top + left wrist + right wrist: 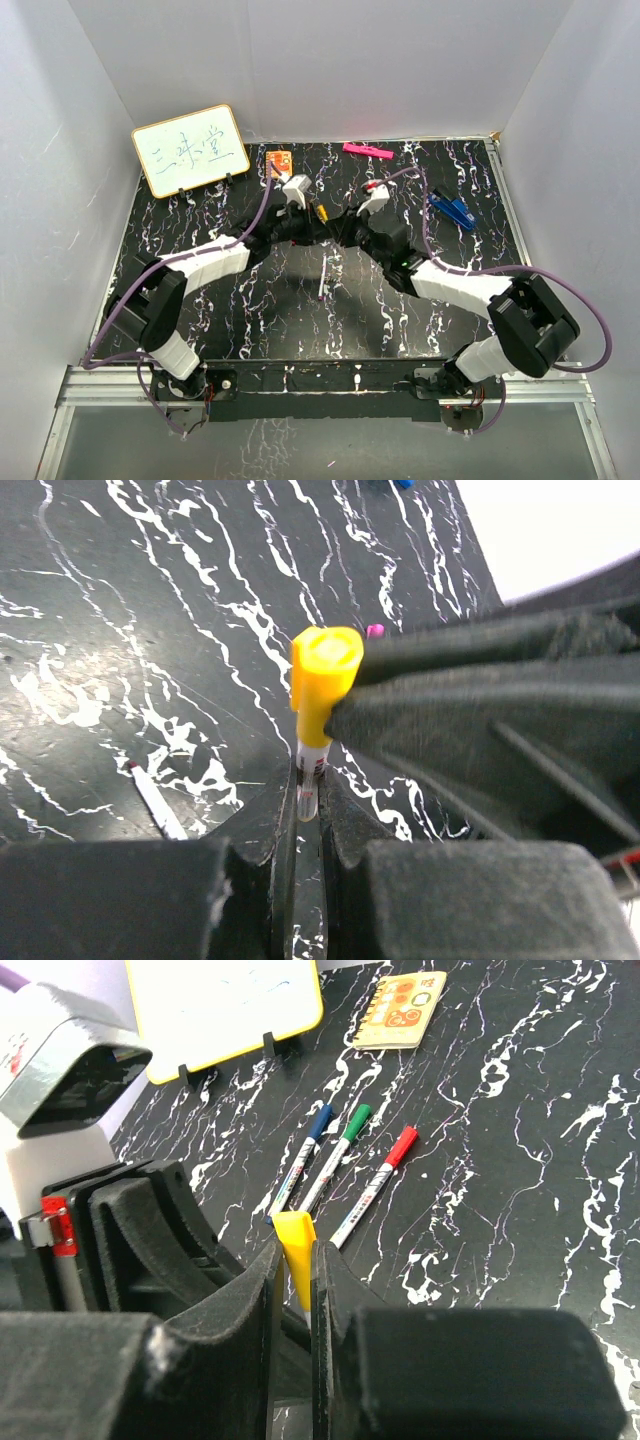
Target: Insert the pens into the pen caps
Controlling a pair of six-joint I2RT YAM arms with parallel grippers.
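Black marbled table (250,320): left gripper (308,802) pinches pen (312,756), right gripper (296,1278) pinches yellow cap (325,675); keep both coaxial, press fully home.

The left arm (215,262) and right arm (455,285) bend inward, wrists meeting nose to nose. Left jaws pinch a pen (311,770); right jaws clamp the yellow cap (296,1245) just ahead of them.

A yellow-framed whiteboard (190,150) stands propped on small black feet at the far left of the black, white-veined table (250,310) (a few handwritten characters on its face). Just right of the whiteboard lies a small orange notepad (279,162). Farther right lies a flat pink bar (367,150). Well beyond that, and lower in the top view than the whiteboard, is a blue clip (452,208).
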